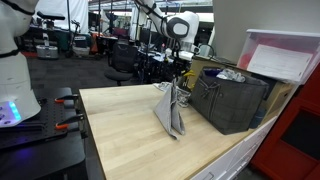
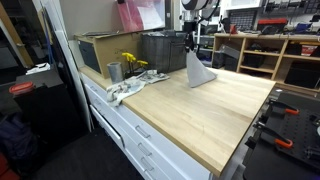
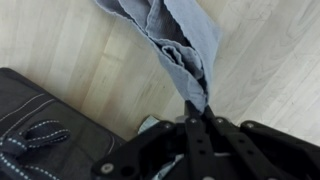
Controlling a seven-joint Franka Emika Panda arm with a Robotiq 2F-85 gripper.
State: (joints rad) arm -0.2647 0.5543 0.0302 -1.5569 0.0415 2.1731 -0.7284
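The big wooden table (image 1: 130,135) took up most of the room in both exterior views. On it stood a dark basket (image 1: 232,100), near one edge. Just beside the basket hung a gray cloth (image 1: 171,115). Its top was up in the air and its bottom end seemed to touch the table. The gripper (image 3: 200,110) held it from above. In the wrist view the jaws were pressed together on the top tip of the cloth (only a very small bit of it).

That small pinch could be a problem, I think. The cloth could slip out and drop in a heap if the arm jerked. It also hung close to the basket, so a swing could catch it on the rim.

Only the wrist view showed the pinch up close. An exterior view showed yellow-handled tools (image 2: 131,62), a metal cup (image 2: 115,71) and a white rag (image 2: 127,92) at the table's end, which the wrist view missed.
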